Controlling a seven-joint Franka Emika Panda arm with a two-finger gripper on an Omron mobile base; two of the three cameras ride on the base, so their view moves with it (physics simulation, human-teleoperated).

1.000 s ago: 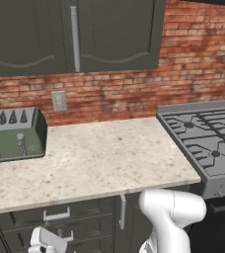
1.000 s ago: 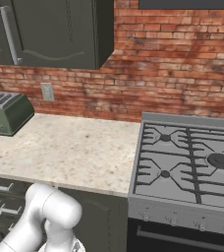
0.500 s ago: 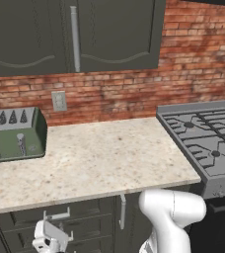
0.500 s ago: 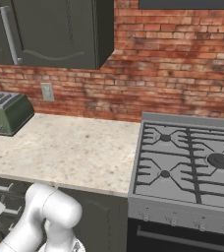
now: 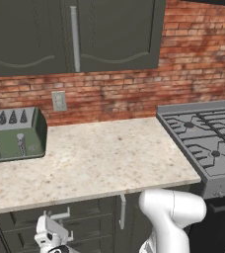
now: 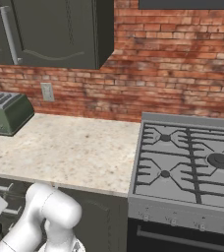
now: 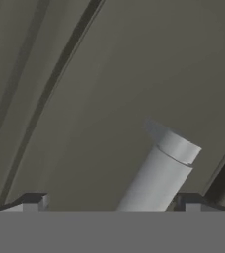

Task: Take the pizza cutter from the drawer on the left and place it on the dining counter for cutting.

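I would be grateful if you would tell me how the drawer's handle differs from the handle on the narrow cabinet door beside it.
The drawer handle lies horizontal, while the cabinet door handle stands upright. The drawer handle sits to the left, just above the pincer; the door handle sits further right, nearer the arm's white body. Both are short silver bars on dark charcoal fronts below the counter.

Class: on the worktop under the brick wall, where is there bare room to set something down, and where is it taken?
Free: the speckled worktop between the toaster and the stove, from the brick backsplash to the front edge. Taken: the toaster's far-left corner; grates cover the stove.
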